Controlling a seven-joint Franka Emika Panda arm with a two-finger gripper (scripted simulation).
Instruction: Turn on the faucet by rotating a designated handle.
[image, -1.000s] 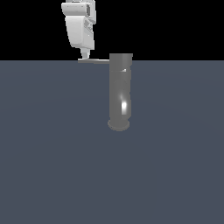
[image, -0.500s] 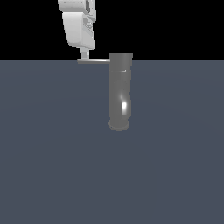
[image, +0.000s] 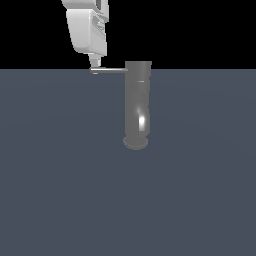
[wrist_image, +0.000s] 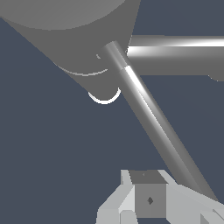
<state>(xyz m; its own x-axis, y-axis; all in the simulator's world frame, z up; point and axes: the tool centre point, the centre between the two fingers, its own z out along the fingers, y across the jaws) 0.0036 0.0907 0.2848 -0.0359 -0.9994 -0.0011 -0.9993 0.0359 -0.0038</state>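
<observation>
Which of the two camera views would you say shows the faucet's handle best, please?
The wrist view: the handle fills the frame as a long bright bar running from the faucet to the gripper. The exterior view shows it only as a thin short bar beneath the gripper.

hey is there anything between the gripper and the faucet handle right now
Nothing visible. In the exterior view the gripper sits right at the free end of the handle, which sticks out sideways from the top of the faucet.

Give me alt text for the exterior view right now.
A white gripper reaches down from above to the free end of a thin handle jutting sideways from the top of an upright grey faucet, which stands on a dark floor.
</observation>
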